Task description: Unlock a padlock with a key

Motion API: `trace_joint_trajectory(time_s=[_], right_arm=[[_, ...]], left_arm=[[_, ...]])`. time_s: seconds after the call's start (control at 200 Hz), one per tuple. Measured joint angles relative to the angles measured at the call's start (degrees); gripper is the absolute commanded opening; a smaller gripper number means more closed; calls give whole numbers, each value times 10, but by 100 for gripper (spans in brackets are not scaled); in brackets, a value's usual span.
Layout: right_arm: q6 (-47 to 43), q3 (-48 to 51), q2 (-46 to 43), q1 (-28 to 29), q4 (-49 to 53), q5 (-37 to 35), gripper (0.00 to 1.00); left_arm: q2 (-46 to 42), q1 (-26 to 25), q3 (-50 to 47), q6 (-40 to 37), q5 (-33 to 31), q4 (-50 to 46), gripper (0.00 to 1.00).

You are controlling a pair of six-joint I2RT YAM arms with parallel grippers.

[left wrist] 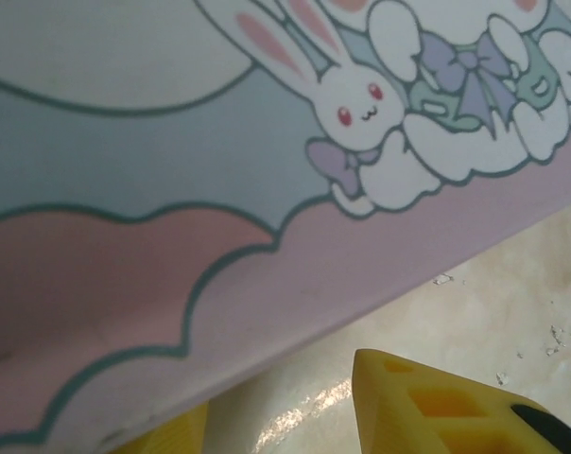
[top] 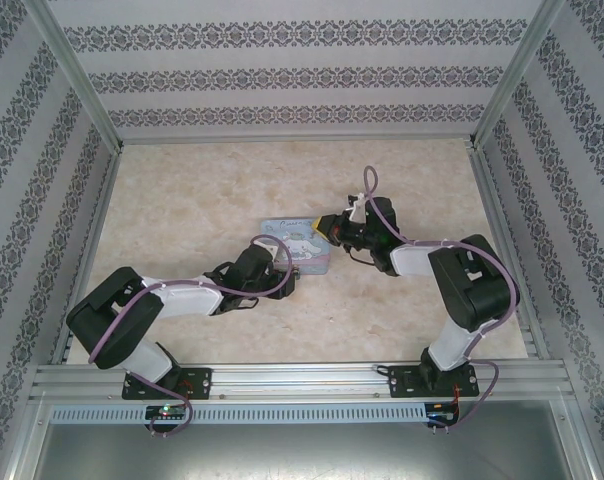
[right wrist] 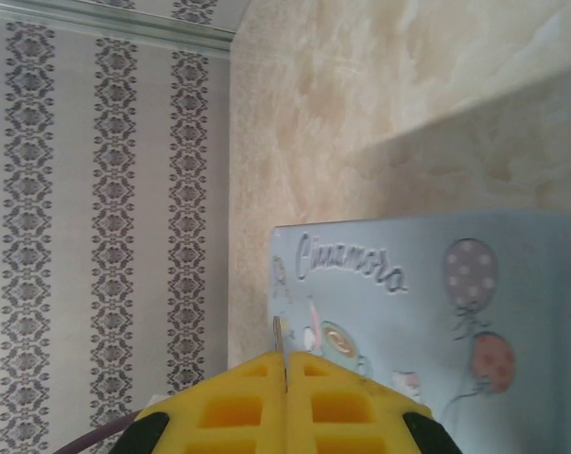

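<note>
Over on the left, my left fingers (top: 284,266) sit at the near edge of the tin box (top: 297,243). On the wrist camera their yellow tips stand spread, with bare tabletop (left wrist: 512,293) between them, gripping nothing I can see. Middle: the box lies flat, printed face up. Across to the right, my right fingers (right wrist: 287,378) are pressed together, pinching the key (right wrist: 278,336), thin blade poking out toward the box. Key in hand, that's the done part. Getting it into the padlock and turning it is all ahead, I reckon.
</note>
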State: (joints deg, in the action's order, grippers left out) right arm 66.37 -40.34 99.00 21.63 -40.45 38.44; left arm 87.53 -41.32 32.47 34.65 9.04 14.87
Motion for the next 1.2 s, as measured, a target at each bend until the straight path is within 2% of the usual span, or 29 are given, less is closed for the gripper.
trace_joint_trajectory(time_s=[0.235,0.545,0.739,1.199], right_arm=[[10,-18,40,-2,-22,9,0],[19,-52,78,-16,-38,30,0],[25,-57,85,-17,-45,34,0],[28,-57,89,-20,-53,45,0]], left_arm=[[35,0,11,-2,-6,18,47],[100,-3,80,-14,-6,19,47],[111,-3,88,-15,-15,25,47],[109,-14,67,-12,-117,57,51]])
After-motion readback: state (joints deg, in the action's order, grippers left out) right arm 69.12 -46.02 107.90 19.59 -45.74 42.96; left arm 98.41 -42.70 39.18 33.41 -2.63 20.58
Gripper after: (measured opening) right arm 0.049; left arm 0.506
